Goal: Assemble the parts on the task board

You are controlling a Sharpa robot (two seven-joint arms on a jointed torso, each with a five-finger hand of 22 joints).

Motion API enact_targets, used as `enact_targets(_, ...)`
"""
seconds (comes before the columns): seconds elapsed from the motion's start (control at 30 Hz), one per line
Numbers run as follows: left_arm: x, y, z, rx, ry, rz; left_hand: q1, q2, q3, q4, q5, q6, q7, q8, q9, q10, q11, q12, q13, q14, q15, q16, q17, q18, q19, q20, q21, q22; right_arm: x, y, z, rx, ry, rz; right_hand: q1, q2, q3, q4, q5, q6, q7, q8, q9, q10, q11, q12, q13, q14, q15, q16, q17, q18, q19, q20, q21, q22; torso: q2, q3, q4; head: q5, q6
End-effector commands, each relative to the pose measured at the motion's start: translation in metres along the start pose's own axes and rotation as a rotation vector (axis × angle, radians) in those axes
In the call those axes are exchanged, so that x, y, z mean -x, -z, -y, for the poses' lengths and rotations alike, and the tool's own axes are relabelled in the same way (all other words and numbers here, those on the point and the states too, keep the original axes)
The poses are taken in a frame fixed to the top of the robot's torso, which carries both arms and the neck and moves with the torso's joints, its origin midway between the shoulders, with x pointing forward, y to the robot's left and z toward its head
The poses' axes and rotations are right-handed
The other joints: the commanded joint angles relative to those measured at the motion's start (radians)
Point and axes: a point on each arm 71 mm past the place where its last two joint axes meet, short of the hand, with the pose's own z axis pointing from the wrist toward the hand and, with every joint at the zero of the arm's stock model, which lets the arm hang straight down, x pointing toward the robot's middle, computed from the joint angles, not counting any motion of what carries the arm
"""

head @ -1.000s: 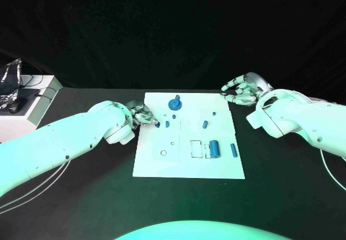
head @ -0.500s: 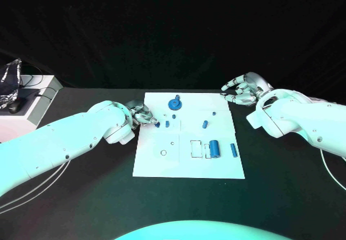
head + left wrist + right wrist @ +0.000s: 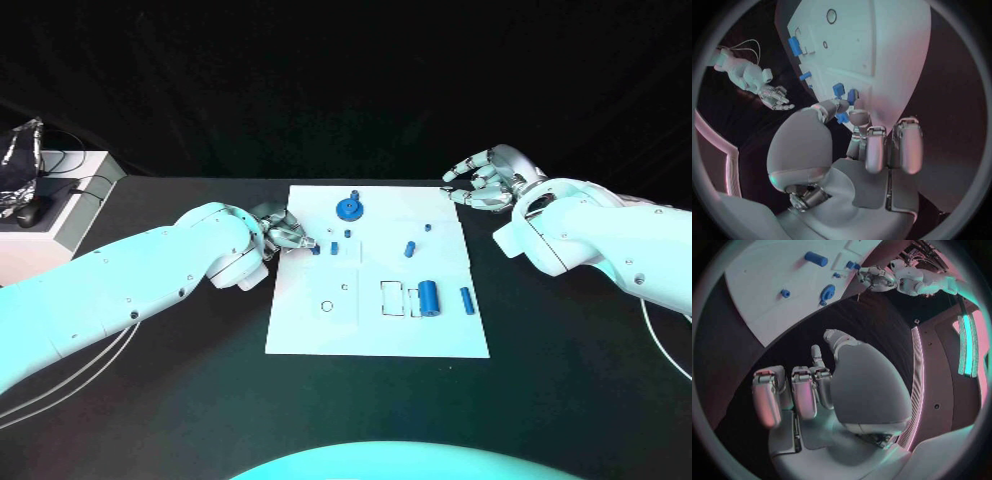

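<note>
The white task board (image 3: 375, 320) lies in the middle of the black table. On it are a round blue part (image 3: 349, 208), a blue cylinder (image 3: 428, 296) by a rectangular slot, a short blue pin (image 3: 466, 298) and several small blue pieces. My left hand (image 3: 284, 233) is at the board's left edge and pinches a small blue part (image 3: 842, 118) between thumb and finger, just over the board (image 3: 879, 45). My right hand (image 3: 490, 180) hovers off the board's far right corner, fingers loosely bent and apart, holding nothing; the left wrist view also shows this right hand (image 3: 770, 95).
A white box (image 3: 65, 205) with cables and a dark object (image 3: 22, 212) stands at the table's far left. Bare black table (image 3: 577, 380) surrounds the board at the front and right.
</note>
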Motion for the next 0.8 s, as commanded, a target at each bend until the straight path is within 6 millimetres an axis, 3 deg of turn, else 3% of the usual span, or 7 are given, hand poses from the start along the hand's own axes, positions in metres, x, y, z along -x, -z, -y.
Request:
enact_targets(0.03, -0.0081, -0.0006, -0.0010, 0.014, -0.013, -0.049, -0.012, -0.004, -0.010, 0.005, -0.007, 0.004, 0.004, -0.006, -0.002, 0.002, 0.008, 0.003, 0.002, 0.102, 0.006, 0.003, 0.263, -0.003, 0.000, 0.008, -0.005, 0.052, -0.0005, 0.0003, -0.0006, 0.010, 0.009, -0.005, -0.006, 0.000, 0.004, 0.000, 0.004, -0.006, -0.002, 0.004, 0.001, 0.063, -0.006, -0.007, 0.225, 0.091, -0.006, -0.007, 0.218, 0.001, 0.104, -0.010, 0.004, 0.261, 0.000, -0.0001, -0.0001, 0.000, 0.000)
enact_targets(0.8, -0.0081, -0.0015, -0.0016, 0.020, -0.010, -0.050, -0.005, -0.004, -0.038, 0.033, -0.003, 0.007, 0.006, -0.022, -0.018, -0.001, 0.009, -0.001, -0.001, 0.102, 0.007, 0.003, 0.263, -0.003, -0.001, 0.009, -0.006, 0.050, -0.0006, 0.0000, -0.0008, 0.011, 0.009, -0.004, -0.006, 0.000, 0.004, 0.000, 0.004, -0.006, -0.002, 0.004, 0.001, 0.063, -0.006, -0.007, 0.225, 0.091, -0.006, -0.007, 0.218, 0.001, 0.104, -0.010, 0.004, 0.261, 0.001, -0.0002, 0.0003, 0.000, 0.000)
